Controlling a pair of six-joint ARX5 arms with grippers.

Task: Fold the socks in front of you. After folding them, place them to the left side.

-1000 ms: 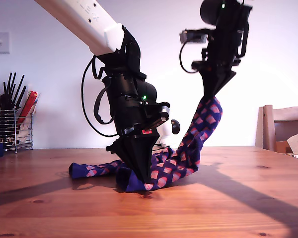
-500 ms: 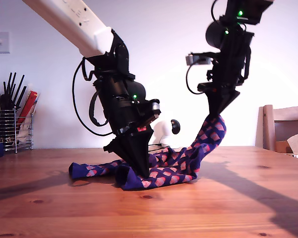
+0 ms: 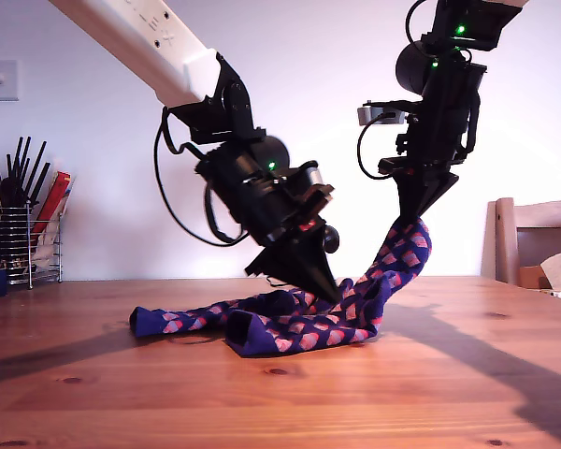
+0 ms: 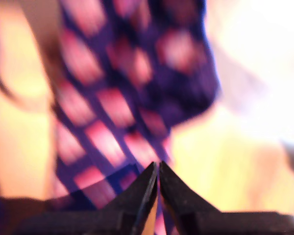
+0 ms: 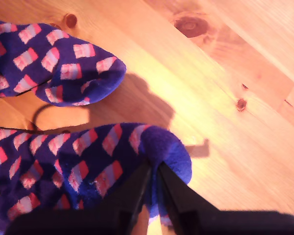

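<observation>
Socks (image 3: 299,329) stretched lengthwise across bench (image 3: 430,393) | my first gripper (image 3: 413,223) held one end aloft, fingers pinched tight | my second gripper (image 3: 329,292) low by bench, fingers seemingly clamped on fabric, nearer the fold

Bare knotty wooden table (image 3: 430,374); patterned socks (image 3: 299,323) lying across its middle, wire basket (image 3: 23,245) of utensils standing at the exterior view's left edge.

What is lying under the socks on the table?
Under the socks the wooden table shows, plus some shadow. A thin dark loop peeks out between two sock ends; whatever lies directly beneath the fabric is covered.
</observation>
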